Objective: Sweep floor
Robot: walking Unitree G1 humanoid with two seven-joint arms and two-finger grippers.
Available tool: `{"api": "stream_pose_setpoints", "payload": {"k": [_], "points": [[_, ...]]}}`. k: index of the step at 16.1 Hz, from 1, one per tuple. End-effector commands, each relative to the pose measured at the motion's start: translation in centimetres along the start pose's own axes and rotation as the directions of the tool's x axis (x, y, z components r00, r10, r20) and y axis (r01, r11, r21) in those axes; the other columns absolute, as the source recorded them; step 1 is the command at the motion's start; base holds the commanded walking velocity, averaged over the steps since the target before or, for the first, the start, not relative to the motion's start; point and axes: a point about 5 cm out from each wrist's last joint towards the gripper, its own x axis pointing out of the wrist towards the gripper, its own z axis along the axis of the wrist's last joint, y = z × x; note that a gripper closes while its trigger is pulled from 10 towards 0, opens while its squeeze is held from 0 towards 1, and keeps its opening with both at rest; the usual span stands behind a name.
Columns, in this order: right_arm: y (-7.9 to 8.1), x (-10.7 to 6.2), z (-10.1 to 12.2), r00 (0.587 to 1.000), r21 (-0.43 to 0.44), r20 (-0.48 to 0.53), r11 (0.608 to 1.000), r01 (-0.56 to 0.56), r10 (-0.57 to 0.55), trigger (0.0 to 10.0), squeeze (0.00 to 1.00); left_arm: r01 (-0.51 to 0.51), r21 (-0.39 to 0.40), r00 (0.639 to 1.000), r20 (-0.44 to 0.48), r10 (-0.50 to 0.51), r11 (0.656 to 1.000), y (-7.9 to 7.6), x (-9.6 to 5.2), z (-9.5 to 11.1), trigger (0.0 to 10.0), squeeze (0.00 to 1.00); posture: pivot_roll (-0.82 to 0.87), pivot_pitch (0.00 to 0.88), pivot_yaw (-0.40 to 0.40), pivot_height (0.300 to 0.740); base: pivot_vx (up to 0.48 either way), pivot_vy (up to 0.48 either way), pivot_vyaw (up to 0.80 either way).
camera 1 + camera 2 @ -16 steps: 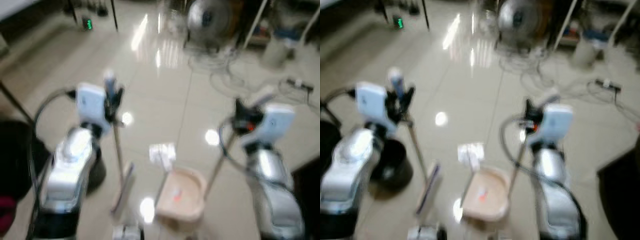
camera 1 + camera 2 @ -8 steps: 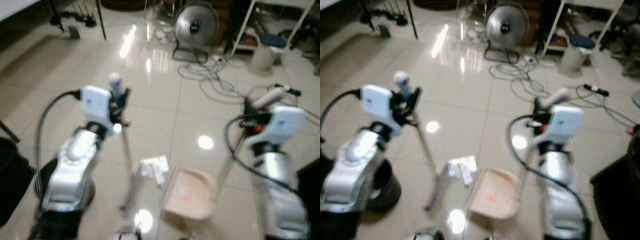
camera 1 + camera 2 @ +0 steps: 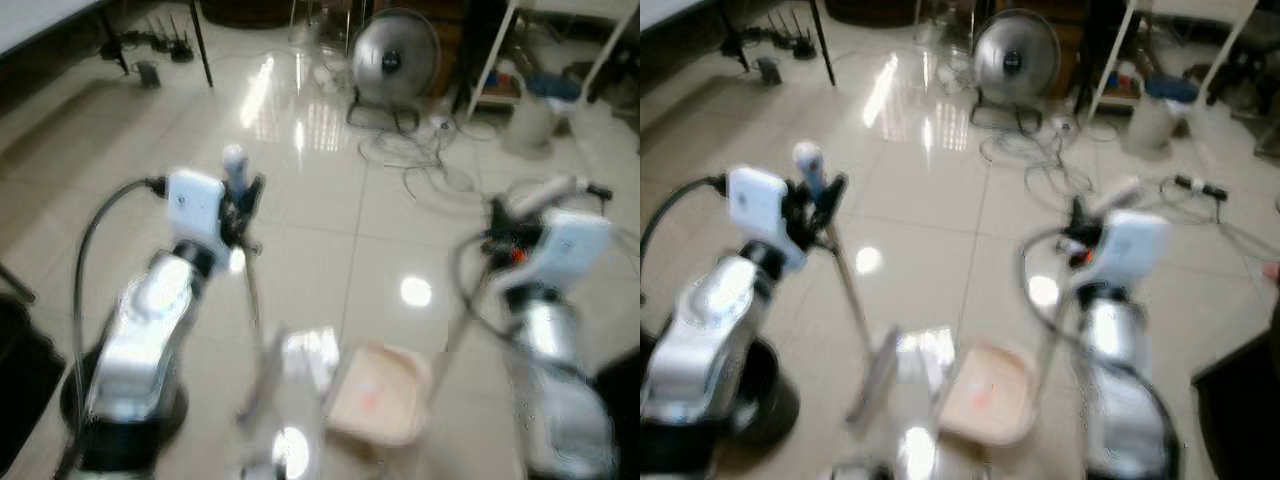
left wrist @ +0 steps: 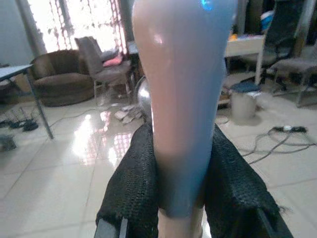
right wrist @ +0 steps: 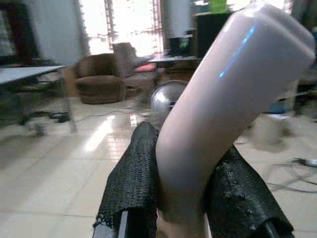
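**Broom and dustpan held over the paper scraps**

Nearest, low on the glossy tiled floor [image 3: 330, 210], a pale pink dustpan [image 3: 378, 394] sits flat, its open mouth turned toward the robot's left. Just beside that mouth lies a small heap of white paper scraps [image 3: 308, 350], blurred, and whether it touches the pan's lip cannot be told. On the other side of the scraps the broom head [image 3: 872, 373] rests on the tiles, slanted, with the broom's thin stick rising up and away to the left gripper [image 3: 240, 205]. That gripper is clenched on the broom handle [image 4: 181, 94] near its rounded top; the left wrist view shows both black fingers [image 4: 130, 188] pressed against the pale grip on either side. A dark round bin [image 3: 765, 395] stands on the floor under the left arm.

The right gripper [image 3: 1077, 225] is likewise clamped on the dustpan handle [image 5: 223, 104], whose bent pale end juts past the fingers [image 5: 133, 173]; the pan's long stick runs down from it to the pan.

Farther off, loose cables [image 3: 420, 160] trail across the tiles. Beyond them stand a round floor fan [image 3: 395, 58], a pale bucket [image 3: 1152, 118] by white shelf legs, and a dark table leg [image 3: 203, 40] toward the left.
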Motion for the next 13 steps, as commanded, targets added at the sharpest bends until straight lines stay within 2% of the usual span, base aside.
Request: {"api": "stream_pose_setpoints", "payload": {"k": [1, 5, 7, 9, 11, 13], "points": [[-0.5, 0.4, 0.1, 0.999, 0.011, 0.028, 1.000, 0.016, -0.016, 10.0, 0.00, 0.033, 0.006, 0.999, 0.023, -0.033, 0.999, -0.5, 0.5, 0.4, 10.0, 0.00, 0.02, 0.129, 0.008, 0.740, 0.000, 0.000, 0.00], [-1.1, 1.6, -0.6, 0.998, -0.033, 0.034, 0.998, 0.045, -0.044, 10.0, 0.00, 0.052, 0.030, 0.998, 0.034, -0.053, 0.998, -0.8, 1.6, 0.2, 10.0, 0.00, 0.04, 0.198, 0.019, 0.740, 0.000, 0.000, 0.00], [-1.4, 3.0, -0.7, 0.996, -0.062, 0.066, 0.996, 0.069, -0.065, 10.0, 0.00, 0.058, 0.049, 0.997, 0.045, -0.060, 0.997, -0.8, 2.7, -0.2, 10.0, 0.00, 0.06, 0.258, 0.029, 0.740, 0.000, 0.000, 0.00], [-1.5, 3.8, -1.0, 0.995, -0.122, 0.088, 0.991, 0.052, -0.041, 10.0, 0.00, 0.003, 0.045, 0.996, 0.084, -0.006, 0.999, -0.2, 3.6, -0.4, 10.0, 0.00, 0.07, 0.307, 0.036, 0.740, 0.000, 0.000, 0.00], [-1.6, 3.8, -1.2, 0.995, -0.165, 0.099, 0.986, 0.024, -0.008, 10.0, 0.00, -0.017, 0.042, 0.994, 0.107, 0.013, 0.999, 0.0, 3.8, -0.4, 10.0, 0.00, 0.09, 0.349, 0.052, 0.740, 0.000, 0.000, 0.00], [-2.4, 4.1, -1.6, 0.993, -0.221, 0.116, 0.975, 0.010, 0.016, 10.0, 0.00, -0.053, 0.016, 0.988, 0.146, 0.050, 0.998, 0.0, 4.3, -0.8, 10.0, 0.00, 0.10, 0.383, 0.068, 0.740, 0.000, 0.000, 0.00]]}}
